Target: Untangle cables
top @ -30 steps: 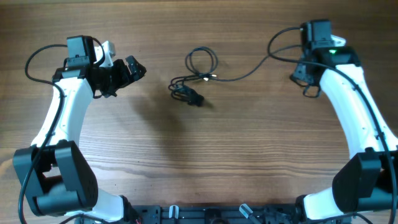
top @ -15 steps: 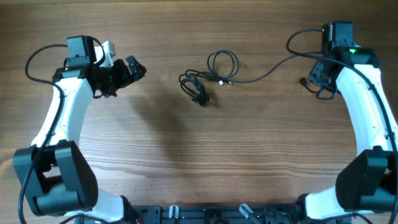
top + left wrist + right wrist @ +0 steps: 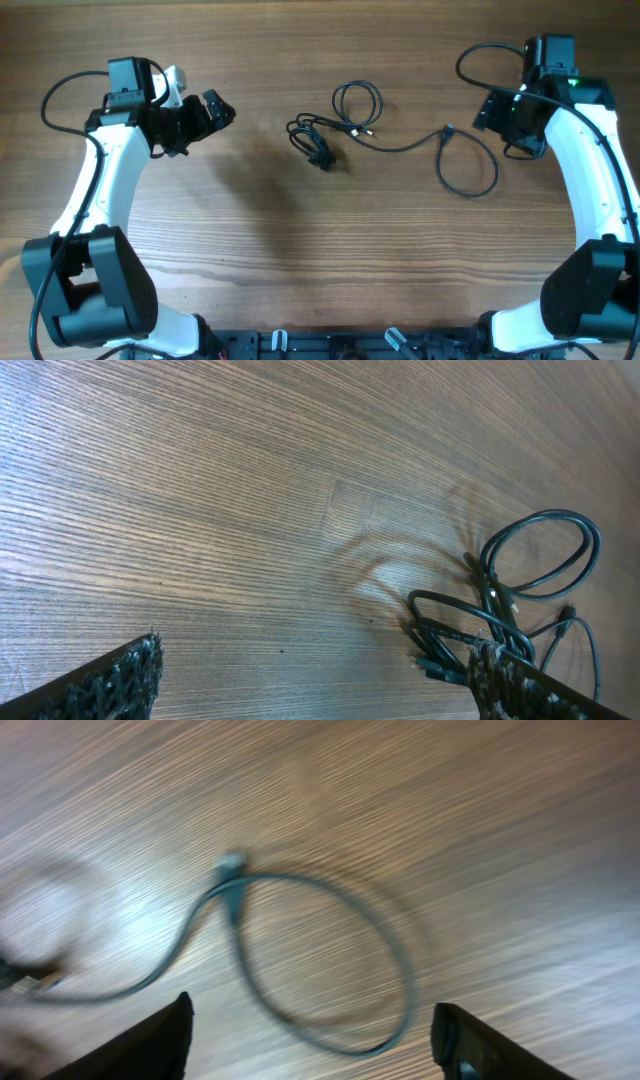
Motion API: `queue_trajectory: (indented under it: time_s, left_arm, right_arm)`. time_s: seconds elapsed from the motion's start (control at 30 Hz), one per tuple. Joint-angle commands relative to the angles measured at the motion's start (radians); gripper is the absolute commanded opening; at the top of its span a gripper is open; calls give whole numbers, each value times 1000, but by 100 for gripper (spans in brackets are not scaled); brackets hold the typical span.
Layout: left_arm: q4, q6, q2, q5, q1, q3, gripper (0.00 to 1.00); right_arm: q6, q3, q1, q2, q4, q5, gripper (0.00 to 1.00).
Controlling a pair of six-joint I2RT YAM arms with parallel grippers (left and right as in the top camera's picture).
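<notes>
You have the cables (image 3: 318,143) lying on the table (image 3: 300,260) between the arms: a small tangle at the middle, one strand trailing right to a loose loop (image 3: 438,168) whose plug (image 3: 447,130) lies near your right gripper (image 3: 492,110). That gripper and your left gripper (image 3: 213,110) both stand spread wide, holding nothing, the left well apart from the tangle

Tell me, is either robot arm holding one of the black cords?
Nothing is held. The left end effector and right end effector are both open and empty; the thin black flexible cables lie loose on the wooden table.
</notes>
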Motion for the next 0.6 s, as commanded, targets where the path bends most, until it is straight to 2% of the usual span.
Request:
queue_trajectory:
  time_s: [0.0, 0.1, 0.2, 0.27, 0.33, 0.37, 0.4, 0.43, 0.47, 0.53, 0.57]
  left_arm:
    - [6, 16, -11, -6, -7, -8, 100]
    - [7, 16, -11, -6, -7, -8, 100]
    - [7, 16, -11, -6, -8, -8, 100]
    - [7, 16, -11, -6, -8, -8, 100]
    - [7, 16, -11, -6, -8, -8, 96]
    - [7, 17, -11, -6, -8, -8, 87]
    - [7, 16, -11, -6, -8, -8, 79]
    - [7, 16, -11, -6, -8, -8, 66]
    - [7, 16, -11, -6, -8, -8, 57]
    - [7, 16, -11, -6, -7, -8, 34]
    - [7, 16, -11, -6, -7, -8, 30]
  right_arm:
    - [-40, -13, -1, -5, -6, -204, 80]
    - [-52, -41, 23, -5, 5, -320, 80]
    - [-69, -88, 56, -5, 46, -367, 75]
    - [-62, -143, 95, -5, 108, -373, 56]
    - [-63, -191, 128, -5, 172, -398, 28]
    - [-62, -244, 163, -5, 263, -459, 13]
    - [-60, -274, 185, -5, 323, -504, 6]
    - [-49, -298, 203, -4, 377, -537, 6]
    - [-13, -328, 228, -4, 449, -570, 4]
    - [93, -385, 278, -4, 591, -587, 4]
    - [144, -410, 304, -4, 656, -586, 4]
